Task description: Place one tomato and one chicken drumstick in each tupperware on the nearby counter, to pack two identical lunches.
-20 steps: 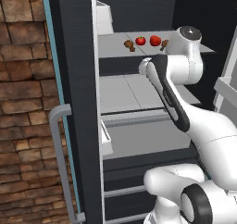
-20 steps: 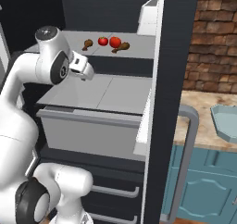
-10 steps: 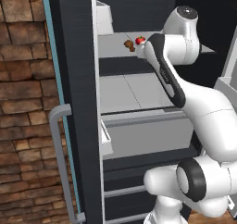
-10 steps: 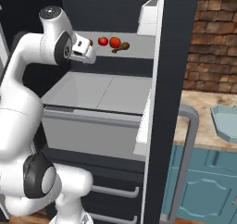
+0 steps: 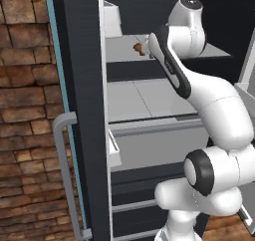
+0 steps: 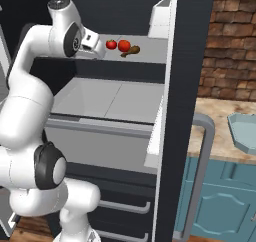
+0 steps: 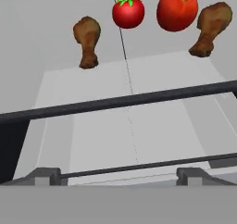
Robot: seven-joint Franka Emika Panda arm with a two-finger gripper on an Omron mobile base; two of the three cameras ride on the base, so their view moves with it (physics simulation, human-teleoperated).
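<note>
1. My gripper hangs with its jaws spread wide and empty at the front edge of the grey fridge shelf. Four items lie near the back: two red round tomatoes between two brown chicken drumsticks.
2. I should reach deep and level, then close on one item alone.
3. The right base view adds the pale blue-grey plastic tupperware on the beige marbled counter – well apart from the shelf.

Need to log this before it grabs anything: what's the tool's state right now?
Tool: open, holding nothing, near the tomatoes on the fridge shelf.
</note>
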